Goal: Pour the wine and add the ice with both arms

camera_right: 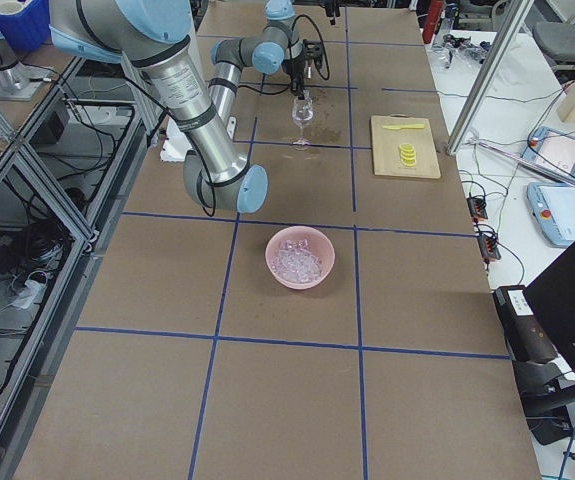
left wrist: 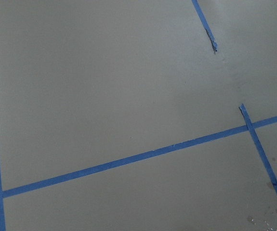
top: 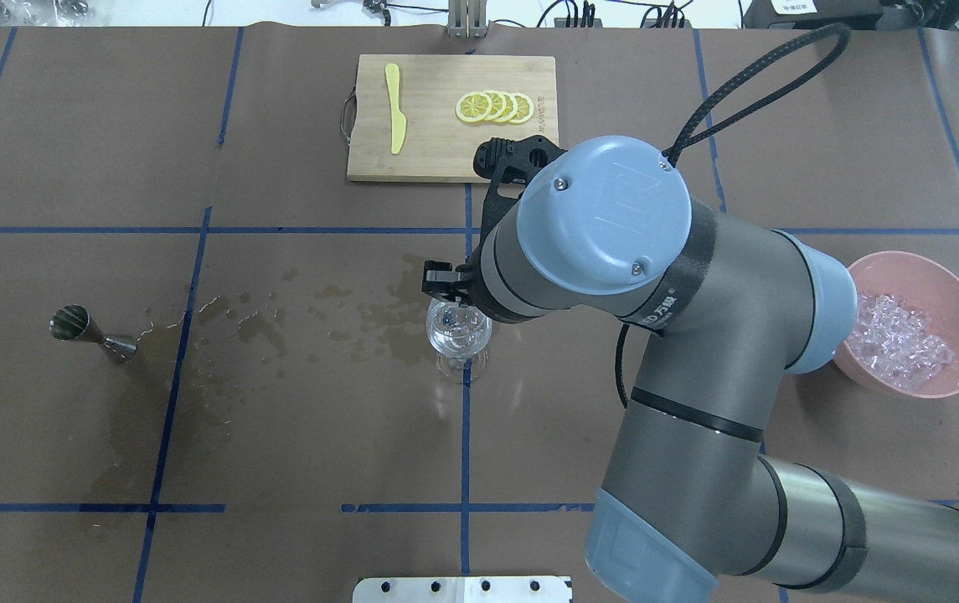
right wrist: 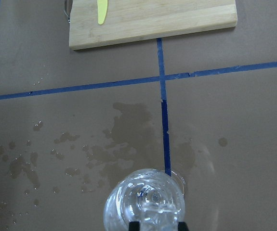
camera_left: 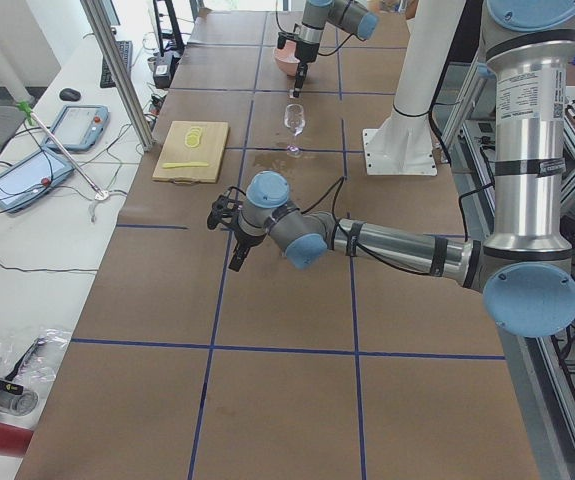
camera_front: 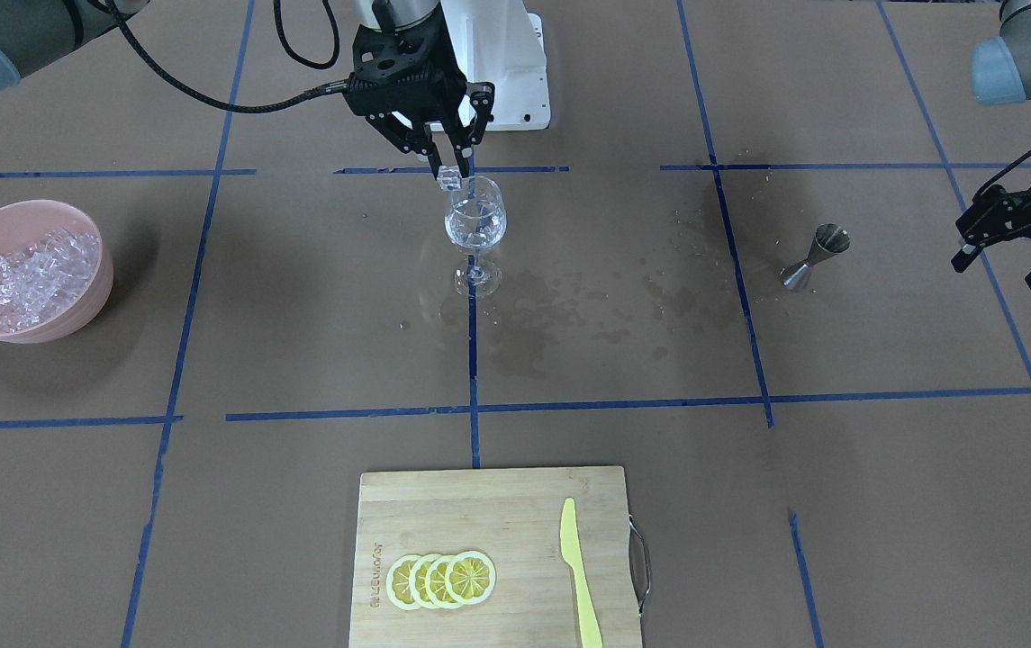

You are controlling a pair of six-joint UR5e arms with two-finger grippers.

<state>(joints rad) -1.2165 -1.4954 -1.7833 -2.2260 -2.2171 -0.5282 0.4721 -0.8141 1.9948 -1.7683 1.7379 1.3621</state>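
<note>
A clear stemmed glass (camera_front: 476,223) stands at mid-table with ice cubes in its bowl; I cannot make out any wine in it. My right gripper (camera_front: 450,171) hangs just above its rim, shut on one ice cube (camera_front: 449,179). The right wrist view looks down into the glass (right wrist: 145,202) with the fingertips (right wrist: 135,225) at the bottom edge. A pink bowl (camera_front: 74,225) on my right holds a heap of ice (camera_front: 33,274). My left gripper (camera_front: 1001,265) is open and empty, far to my left beyond the steel jigger (camera_front: 814,256).
A bamboo cutting board (camera_front: 479,504) with lemon slices (camera_front: 440,579) and a yellow knife (camera_front: 580,576) lies at the far edge. Dark wet stains (camera_front: 569,306) spread between the glass and the jigger. The left wrist view shows only brown paper and blue tape.
</note>
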